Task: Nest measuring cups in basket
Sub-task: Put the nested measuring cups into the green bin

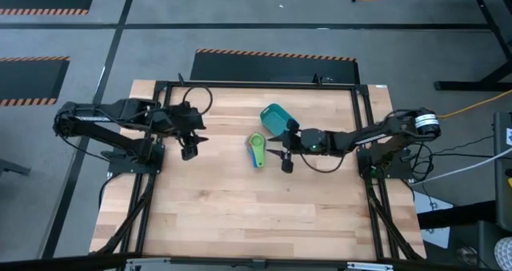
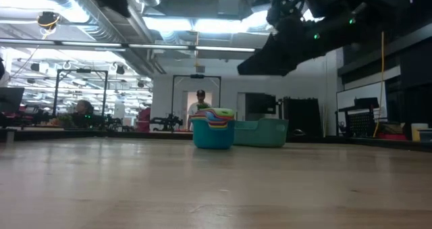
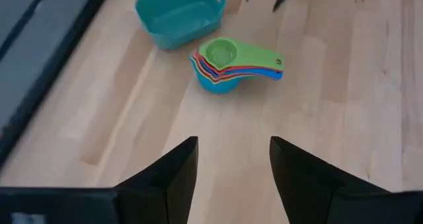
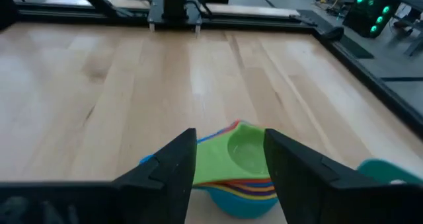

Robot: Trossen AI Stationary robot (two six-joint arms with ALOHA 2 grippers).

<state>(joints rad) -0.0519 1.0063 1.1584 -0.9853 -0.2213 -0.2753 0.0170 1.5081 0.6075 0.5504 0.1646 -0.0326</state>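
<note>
The measuring cups [image 1: 256, 149] stand nested in one stack on the table: a green cup on top, then yellow, orange and red, with a light blue one at the bottom. Their handles [image 3: 268, 62] fan out to one side. The teal basket [image 1: 276, 119] rests on the table just behind the stack and holds nothing. My right gripper [image 1: 281, 157] hovers open just right of the stack. In the right wrist view the cups [image 4: 241, 164] show between its fingers, below it. My left gripper [image 1: 191, 147] waits open well to the left.
Black frame rails [image 1: 256, 85] run along the table's far edge and its sides. Bare wood lies in front of the stack toward the near edge [image 1: 256, 223]. In the low view, people [image 2: 200, 102] and equipment show far off in the room behind the table.
</note>
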